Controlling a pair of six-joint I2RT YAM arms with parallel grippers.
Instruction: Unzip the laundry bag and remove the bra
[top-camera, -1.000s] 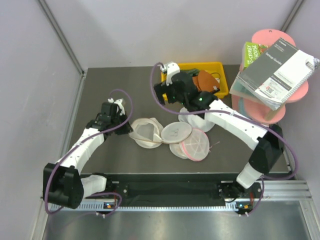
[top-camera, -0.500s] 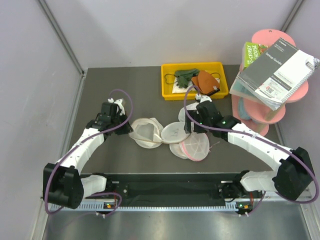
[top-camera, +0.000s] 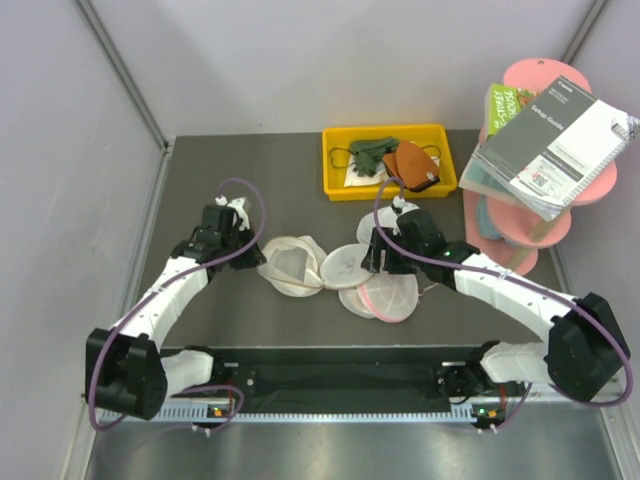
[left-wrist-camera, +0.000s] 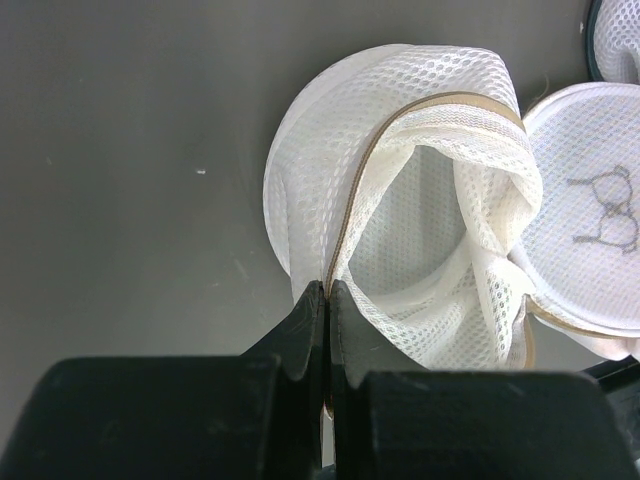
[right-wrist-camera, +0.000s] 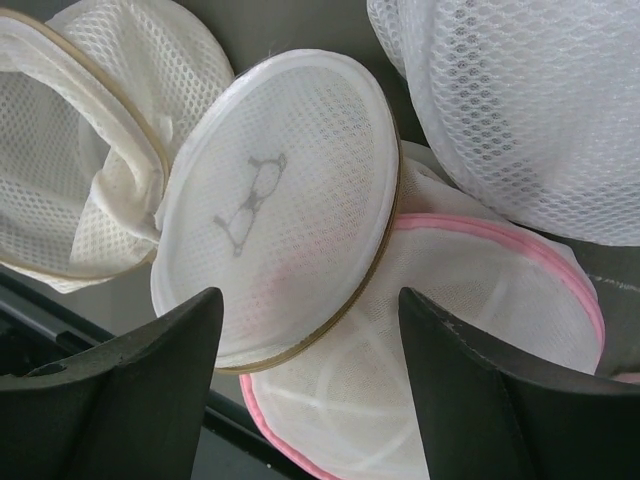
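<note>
The laundry bag (top-camera: 292, 263) lies unzipped in the middle of the table, its tan-rimmed mesh shell gaping and looking empty in the left wrist view (left-wrist-camera: 420, 200). Its lid with the dark mark (top-camera: 350, 265) lies to the right and also shows in the right wrist view (right-wrist-camera: 280, 200). My left gripper (left-wrist-camera: 328, 290) is shut on the bag's tan rim at its left edge (top-camera: 256, 261). My right gripper (right-wrist-camera: 308, 300) is open and empty, hovering over the marked lid and the pink-rimmed bag (top-camera: 378, 262). A green garment (top-camera: 372, 152) and an orange one (top-camera: 408, 162) lie in the yellow bin; I cannot tell which is the bra.
A pink-rimmed mesh bag (top-camera: 392, 296) lies under the lid's right edge, and a plain white mesh bag (right-wrist-camera: 520, 110) lies behind it. The yellow bin (top-camera: 440, 180) stands at the back. A pink shelf with books (top-camera: 545, 150) stands at the right.
My right arm has swung back from the yellow bin and come down over the marked lid and the pink-rimmed bag. My left gripper has held still on the rim.
</note>
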